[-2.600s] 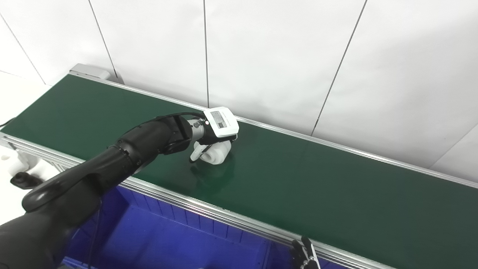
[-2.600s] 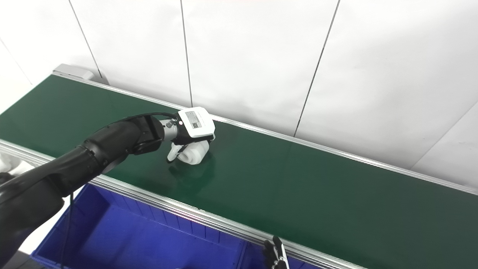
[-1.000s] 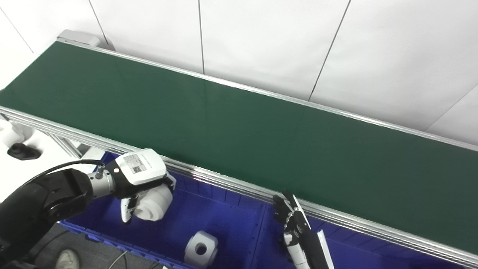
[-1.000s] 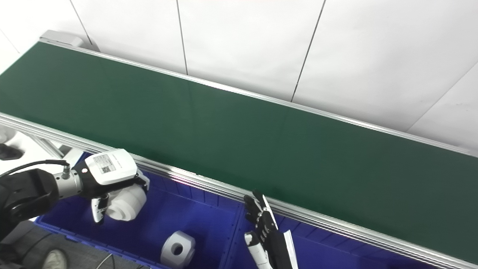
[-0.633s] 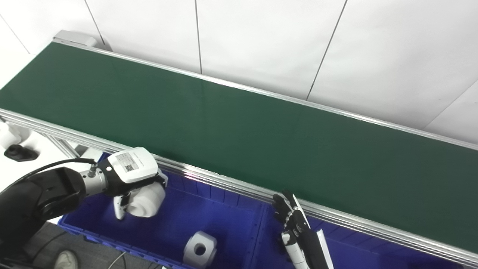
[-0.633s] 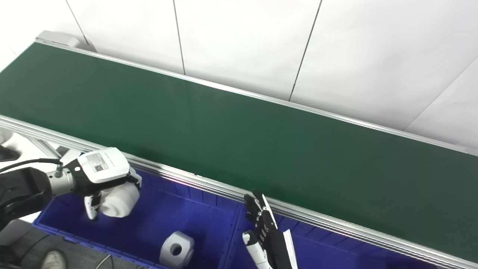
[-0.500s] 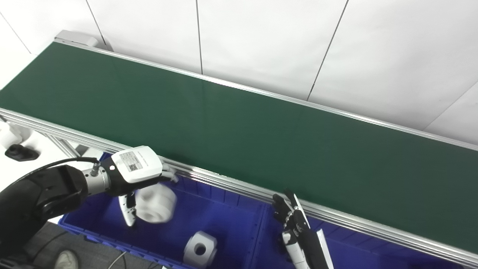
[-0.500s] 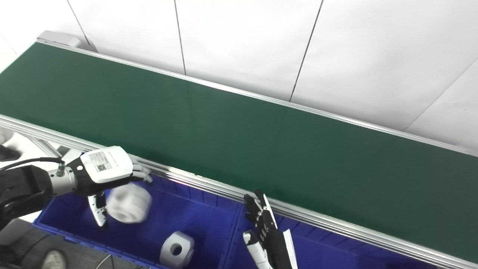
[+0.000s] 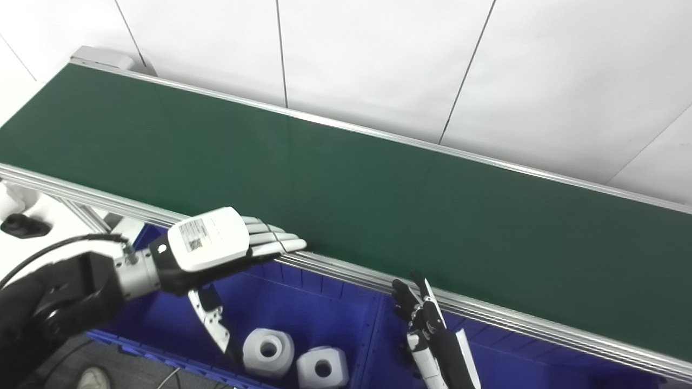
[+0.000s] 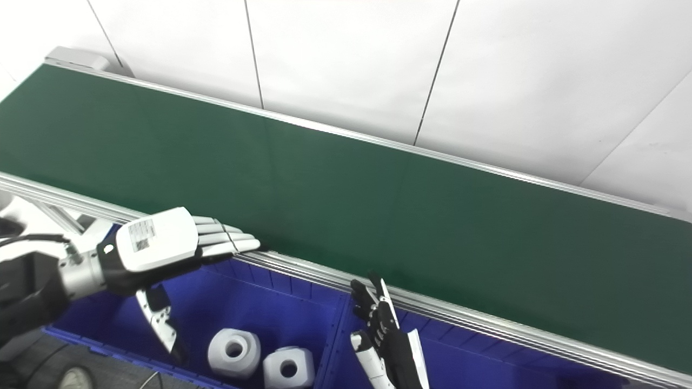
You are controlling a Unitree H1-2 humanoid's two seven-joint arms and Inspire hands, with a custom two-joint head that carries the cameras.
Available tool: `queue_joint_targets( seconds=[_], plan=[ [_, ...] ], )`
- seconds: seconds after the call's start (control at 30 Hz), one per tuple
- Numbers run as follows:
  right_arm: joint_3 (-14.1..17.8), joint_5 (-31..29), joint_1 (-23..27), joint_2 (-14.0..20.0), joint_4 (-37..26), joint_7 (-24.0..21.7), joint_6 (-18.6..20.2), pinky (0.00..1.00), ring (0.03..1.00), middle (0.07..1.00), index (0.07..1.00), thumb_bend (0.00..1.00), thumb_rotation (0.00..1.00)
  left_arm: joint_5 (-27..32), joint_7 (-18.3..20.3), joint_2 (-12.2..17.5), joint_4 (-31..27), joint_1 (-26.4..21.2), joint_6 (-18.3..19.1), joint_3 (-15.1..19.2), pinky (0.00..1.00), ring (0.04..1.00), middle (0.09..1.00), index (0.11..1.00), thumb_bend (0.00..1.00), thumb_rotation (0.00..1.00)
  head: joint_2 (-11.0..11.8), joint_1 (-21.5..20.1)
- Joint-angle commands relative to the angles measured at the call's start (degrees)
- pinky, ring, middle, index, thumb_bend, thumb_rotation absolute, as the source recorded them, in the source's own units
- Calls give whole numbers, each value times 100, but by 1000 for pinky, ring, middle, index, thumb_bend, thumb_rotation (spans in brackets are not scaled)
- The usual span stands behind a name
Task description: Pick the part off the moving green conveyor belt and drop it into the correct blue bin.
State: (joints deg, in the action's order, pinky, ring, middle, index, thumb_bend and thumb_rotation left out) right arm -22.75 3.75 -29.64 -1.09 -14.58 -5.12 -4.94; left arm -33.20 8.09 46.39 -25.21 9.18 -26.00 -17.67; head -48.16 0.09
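Resting in the left blue bin (image 9: 303,294), round part (image 9: 268,351) sits bore-up beside a squarer one (image 9: 323,368), just below-right of left hand (image 9: 216,254), fingers splayed, empty; right hand (image 9: 427,329) open, idle; belt (image 9: 378,189) bare

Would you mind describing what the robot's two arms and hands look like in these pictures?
The left hand has a white back plate bearing a small printed label, pale grey fingers, a black palm, a silver wrist collar, a thin black cable and a glossy black forearm. The right hand has black fingers, and white and black panels run along the wrist below it.
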Motion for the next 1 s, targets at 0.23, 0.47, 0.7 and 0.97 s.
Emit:
queue_joint_targets(
  seconds=[0.23, 0.47, 0.7, 0.97],
  plan=[
    [-165, 276, 69, -359, 127, 207, -89, 914, 919, 901, 989, 798, 878, 1187, -77, -1839, -960, 590, 661, -61, 726, 907, 980, 1000, 1000, 839, 19, -879],
    [-199, 458, 214, -500, 332, 378, -27, 910, 904, 916, 983, 801, 921, 806, -201, -3247, 219, 1181, 575, -502, 700, 908, 998, 1000, 845, 890, 81, -1703],
    [-183, 609, 277, -670, 636, 655, -124, 925, 928, 916, 990, 818, 933, 1610, 72, -3351, 1487, 789, 624, -187, 853, 986, 1000, 1000, 818, 833, 97, -2412],
    [-211, 646, 294, -821, 721, 856, -116, 899, 921, 926, 989, 852, 953, 2328, 609, -3450, 1487, 683, 1311, -239, 960, 1000, 1000, 1000, 835, 863, -156, -2923]
  ],
)
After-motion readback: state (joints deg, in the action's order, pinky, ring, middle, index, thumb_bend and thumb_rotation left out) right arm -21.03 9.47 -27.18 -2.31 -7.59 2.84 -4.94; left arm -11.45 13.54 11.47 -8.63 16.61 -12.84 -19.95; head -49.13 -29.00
